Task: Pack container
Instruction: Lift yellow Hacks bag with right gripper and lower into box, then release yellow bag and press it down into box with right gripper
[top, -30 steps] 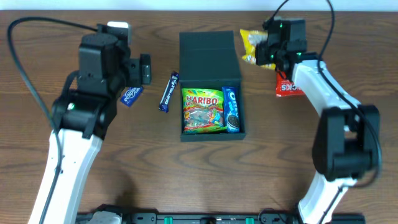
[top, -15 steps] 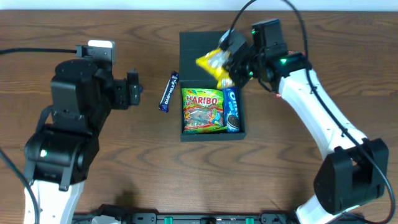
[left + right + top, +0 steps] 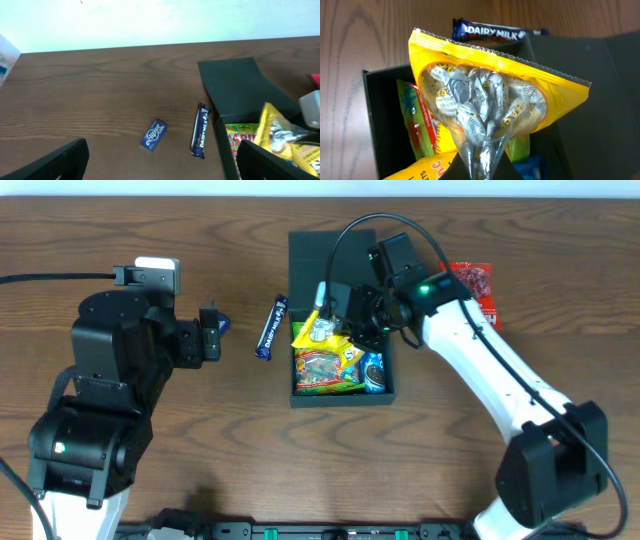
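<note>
Dark teal-green square cardboard container (image 3: pixel 340 401): one, table (image 3: pixel 560 240) centre, long axis near-far, flap lid (image 3: pixel 320 260) open flat toward far edge; holds one multicoloured gummy bag (image 3: pixel 320 377), one blue packet (image 3: pixel 373 370). Yellow bag of silver-wrapped sweets (image 3: pixel 485 100): one, pinched by right gripper (image 3: pixel 345 318) over container. Red packet (image 3: pixel 478 285): one, right. Blue "DAIRY MILK" bar (image 3: pixel 200 131), blue "eclipse" pack (image 3: pixel 153 135): one each, left. Left gripper (image 3: pixel 160 162): jaws wide, empty.
</note>
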You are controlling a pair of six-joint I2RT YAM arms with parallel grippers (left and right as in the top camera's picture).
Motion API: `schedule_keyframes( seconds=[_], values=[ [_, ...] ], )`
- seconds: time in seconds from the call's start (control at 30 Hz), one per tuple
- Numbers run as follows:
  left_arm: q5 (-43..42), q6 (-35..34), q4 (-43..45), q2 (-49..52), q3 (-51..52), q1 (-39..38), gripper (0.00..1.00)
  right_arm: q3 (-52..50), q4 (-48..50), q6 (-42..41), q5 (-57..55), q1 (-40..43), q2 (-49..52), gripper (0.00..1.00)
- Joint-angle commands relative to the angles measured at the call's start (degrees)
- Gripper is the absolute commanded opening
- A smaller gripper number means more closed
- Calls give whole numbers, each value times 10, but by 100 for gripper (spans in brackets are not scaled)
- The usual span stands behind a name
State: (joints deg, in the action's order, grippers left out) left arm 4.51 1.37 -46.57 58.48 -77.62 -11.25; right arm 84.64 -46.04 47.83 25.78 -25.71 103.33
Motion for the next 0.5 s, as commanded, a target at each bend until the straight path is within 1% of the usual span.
schedule_keyframes(
  seconds=[0.0, 0.3, 0.33, 0.43, 0.47],
  values=[
    [3, 3, -3, -5, -13, 4, 95, 4, 17, 31, 14, -10, 34, 1],
    [3, 4, -3, -5, -13, 4, 95, 4, 68, 31, 7, -9, 105, 2],
    [3, 4, -3, -5, -13, 4, 95, 4, 71, 30, 0, -9, 112, 4],
    [3, 4, -3, -5, -13, 4, 95, 4, 82, 30, -14, -9, 118, 14],
    [3, 4, -3, -5, -13, 4, 95, 4, 90, 30, -22, -9, 121, 15]
  ],
)
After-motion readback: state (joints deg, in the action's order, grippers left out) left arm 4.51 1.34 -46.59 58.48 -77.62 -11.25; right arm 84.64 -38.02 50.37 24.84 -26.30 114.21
